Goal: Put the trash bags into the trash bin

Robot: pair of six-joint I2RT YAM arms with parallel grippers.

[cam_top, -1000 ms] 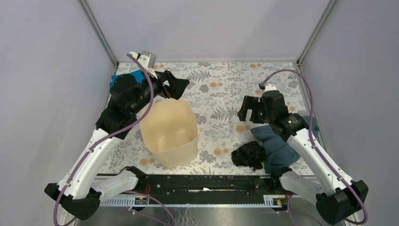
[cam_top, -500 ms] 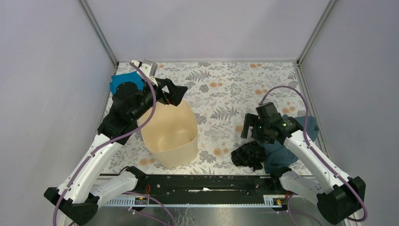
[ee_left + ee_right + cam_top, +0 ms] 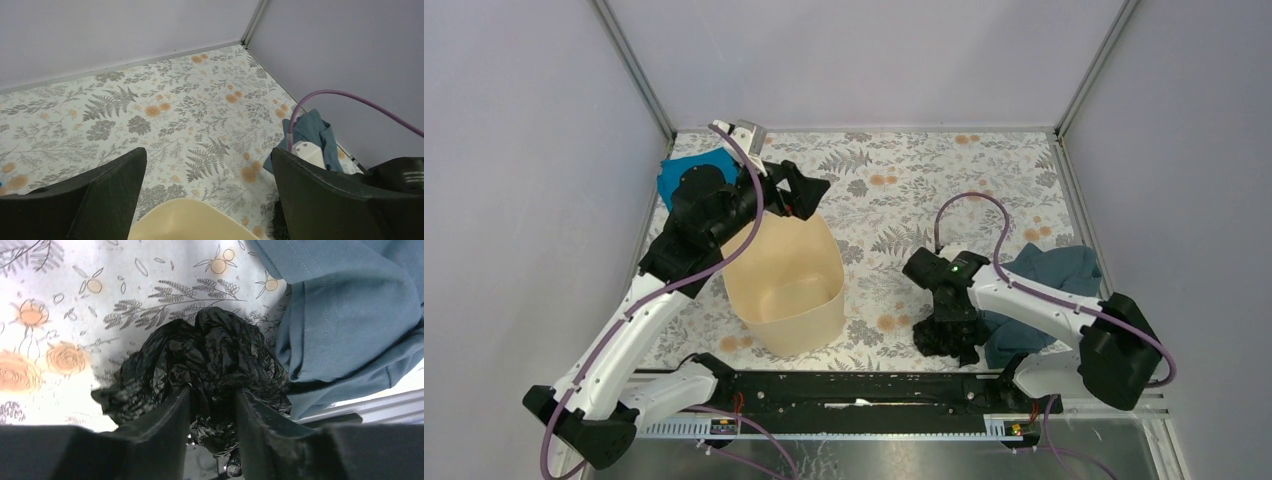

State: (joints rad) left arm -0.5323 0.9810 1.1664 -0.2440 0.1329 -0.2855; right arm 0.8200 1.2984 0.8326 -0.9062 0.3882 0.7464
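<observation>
The trash bags show as one crumpled glossy black bag lying on the floral table near the front edge, right of centre, against a blue-grey cloth. My right gripper is pressed down into it; in the right wrist view the bag bulges around both fingers and a fold sits pinched between them at the right gripper. The beige trash bin stands upright at left centre. My left gripper hovers open over the bin's far rim; the left wrist view shows that gripper wide apart above the bin.
A dark blue-grey cloth lies at the right, touching the bag, also seen as the cloth. A bright blue cloth sits in the far left corner behind the left arm. The metal rail runs along the front edge.
My right arm swung down and toward the front, dropping its gripper onto the black bag, and its fingers have closed in on it. The left gripper shifted only slightly above the bin.
</observation>
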